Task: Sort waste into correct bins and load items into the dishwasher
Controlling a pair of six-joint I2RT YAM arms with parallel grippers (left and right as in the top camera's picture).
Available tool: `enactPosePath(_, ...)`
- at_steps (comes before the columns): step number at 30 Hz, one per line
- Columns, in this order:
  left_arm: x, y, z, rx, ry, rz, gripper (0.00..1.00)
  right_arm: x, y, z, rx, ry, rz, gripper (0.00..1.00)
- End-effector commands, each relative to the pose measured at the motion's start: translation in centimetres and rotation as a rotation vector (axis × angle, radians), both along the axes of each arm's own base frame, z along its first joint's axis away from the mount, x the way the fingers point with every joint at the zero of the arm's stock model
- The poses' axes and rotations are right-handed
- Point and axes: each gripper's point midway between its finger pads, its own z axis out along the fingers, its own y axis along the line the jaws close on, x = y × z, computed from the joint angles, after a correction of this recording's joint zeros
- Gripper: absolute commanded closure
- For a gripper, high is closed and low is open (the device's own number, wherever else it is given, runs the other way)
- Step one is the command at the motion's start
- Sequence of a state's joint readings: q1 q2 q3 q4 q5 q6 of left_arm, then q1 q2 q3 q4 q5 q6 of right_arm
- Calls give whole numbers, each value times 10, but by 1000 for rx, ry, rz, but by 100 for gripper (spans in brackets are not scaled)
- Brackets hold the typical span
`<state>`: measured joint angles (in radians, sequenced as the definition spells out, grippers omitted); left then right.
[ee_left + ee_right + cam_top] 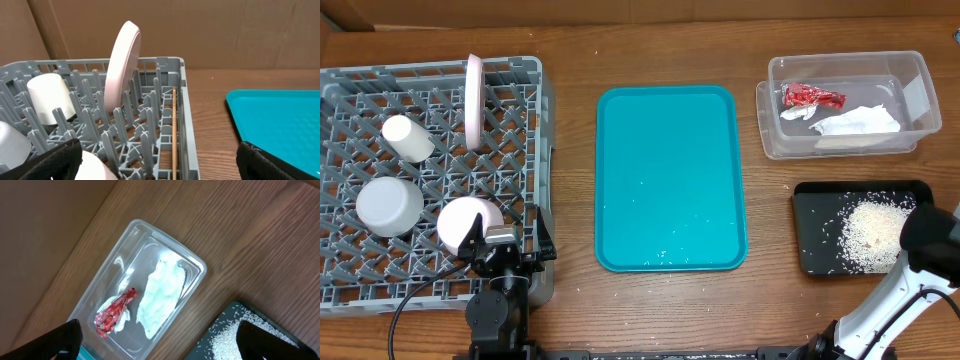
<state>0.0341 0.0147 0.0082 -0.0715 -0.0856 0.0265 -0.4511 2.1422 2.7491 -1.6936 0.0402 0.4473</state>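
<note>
The grey dishwasher rack [340, 80] at the left holds an upright white plate [475, 100], a cup [408, 138] and two bowls [390, 205] [468, 222]. My left gripper [507, 238] stands open over the rack's near right corner, beside the nearer bowl [97, 167], holding nothing. The clear tub [920, 90] holds the red wrapper [812, 97] and the white napkin [860, 123]. Rice [875, 235] lies in the black tray [815, 230]. My right gripper [928, 232] hangs open and empty above that tray's right side, with the wrapper [115, 312] and napkin [160, 297] in its wrist view.
The teal tray [670, 180] lies in the middle of the table with a few white specks near its front edge. A thin wooden stick [173, 130] lies inside the rack along its right wall. Cardboard walls stand behind the table.
</note>
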Motion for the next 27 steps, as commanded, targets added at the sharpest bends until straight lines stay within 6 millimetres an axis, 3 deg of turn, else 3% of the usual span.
enactPosePath(1, 0, -2, 1, 15, -7, -11, 0, -3, 0, 15, -23, -37, 0, 0)
enactPosePath(20, 0, -2, 1, 15, -7, -11, 0, -4, 1, 16, -25, -40, 0, 0)
enactPosePath(23, 0, -2, 1, 15, -7, -11, 0, -11, -4, 23, -65, -34, -21, 0)
enactPosePath(27, 0, -2, 1, 15, -7, -11, 0, -25, -2, 47, -108, -77, -35, 0)
